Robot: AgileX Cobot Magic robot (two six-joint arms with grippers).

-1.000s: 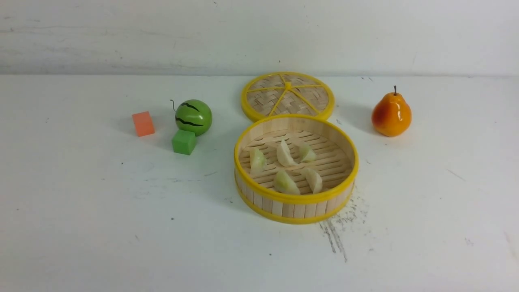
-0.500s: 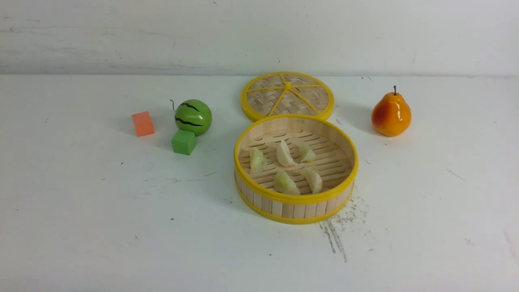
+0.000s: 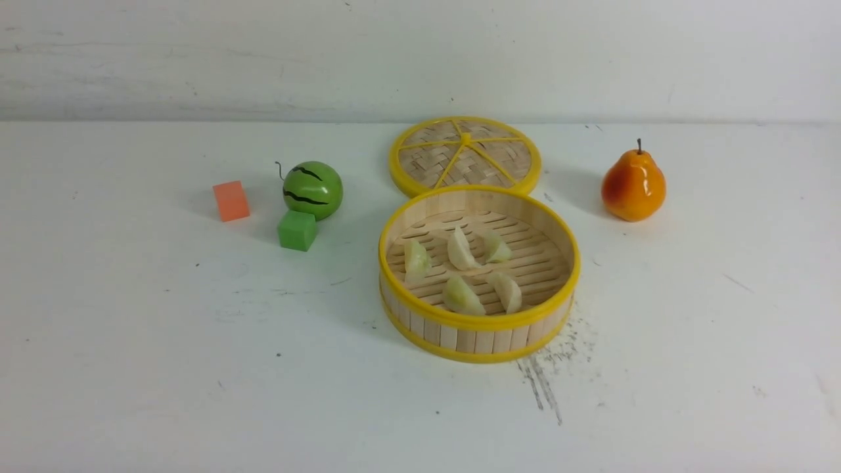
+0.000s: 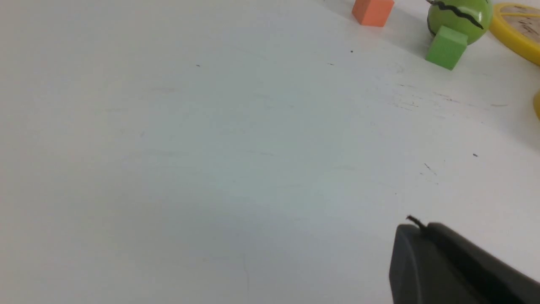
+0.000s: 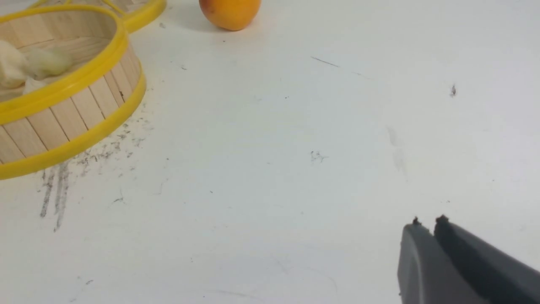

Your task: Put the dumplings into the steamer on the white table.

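Note:
The steamer (image 3: 479,322) stands mid-table on the white table (image 3: 197,368), and several pale dumplings (image 3: 463,295) lie on its slatted floor. Neither arm shows in the front view. In the left wrist view my left gripper (image 4: 417,226) is shut and empty, hovering over bare table well short of the toys. The right wrist view has my right gripper (image 5: 428,223) with its jaws together, only a hairline slit at the tips and nothing between them. It is over bare table, apart from the steamer (image 5: 63,114), where some dumplings (image 5: 25,67) show inside.
A flat woven lid (image 3: 466,156) lies just behind the steamer. A pear (image 3: 633,185) stands at the back right. A toy watermelon (image 3: 313,190), a green cube (image 3: 297,230) and an orange cube (image 3: 231,201) sit at the left. A dark scratch smear (image 3: 542,384) marks the table.

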